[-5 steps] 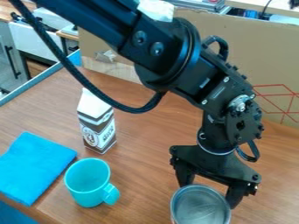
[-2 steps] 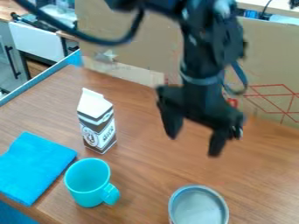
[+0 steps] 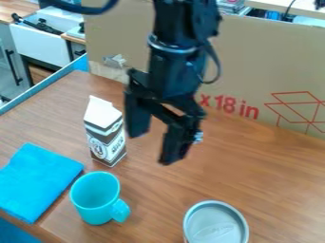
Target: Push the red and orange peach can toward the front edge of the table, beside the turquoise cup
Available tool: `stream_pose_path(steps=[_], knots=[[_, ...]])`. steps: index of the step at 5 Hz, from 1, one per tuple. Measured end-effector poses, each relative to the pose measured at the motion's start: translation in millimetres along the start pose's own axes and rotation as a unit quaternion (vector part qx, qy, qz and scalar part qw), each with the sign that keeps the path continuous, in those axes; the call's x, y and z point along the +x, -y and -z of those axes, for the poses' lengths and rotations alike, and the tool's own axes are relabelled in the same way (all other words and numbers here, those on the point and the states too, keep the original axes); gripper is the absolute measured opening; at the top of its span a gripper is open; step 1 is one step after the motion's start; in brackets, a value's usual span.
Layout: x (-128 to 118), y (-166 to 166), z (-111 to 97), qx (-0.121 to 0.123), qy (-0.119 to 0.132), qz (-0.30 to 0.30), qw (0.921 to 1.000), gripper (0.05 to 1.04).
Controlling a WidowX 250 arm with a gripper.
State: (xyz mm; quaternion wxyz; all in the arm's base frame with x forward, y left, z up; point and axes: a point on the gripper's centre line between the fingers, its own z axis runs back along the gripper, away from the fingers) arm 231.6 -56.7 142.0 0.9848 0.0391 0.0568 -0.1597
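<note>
My gripper point(image 3: 150, 149) hangs above the middle of the table, open and holding nothing, just right of the carton. The brown and white carton point(image 3: 105, 133) stands upright, its right side close to the left finger in the view. In front of the carton is a turquoise mug point(image 3: 96, 198), upright with its handle toward the lower right. A folded blue cloth point(image 3: 38, 182) lies flat to the mug's left. A round metal can point(image 3: 216, 225) stands at the bottom edge, right of the mug.
The wooden table point(image 3: 273, 185) extends to the right. Behind it stands a cardboard panel point(image 3: 266, 61) with red markings, and a blue rail point(image 3: 41, 90) runs along the left edge. White drawers point(image 3: 41, 45) are beyond at the upper left.
The gripper has risen off the can and swung back and left across the table, to beside the carton. The can is left standing, shifted very slightly left; the other objects have stayed put.
</note>
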Motion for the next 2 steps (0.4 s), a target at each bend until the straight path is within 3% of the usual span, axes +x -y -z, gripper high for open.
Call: stream_pose_path(steps=[1, 2], knots=[[-28.6, -7.4, -4.9, 0.008, 0.016, -0.016, 0.9997, 1.002], [-41.2, -12.9, -5.4, 0.006, 0.016, -0.040, 0.9991, 1.002]])
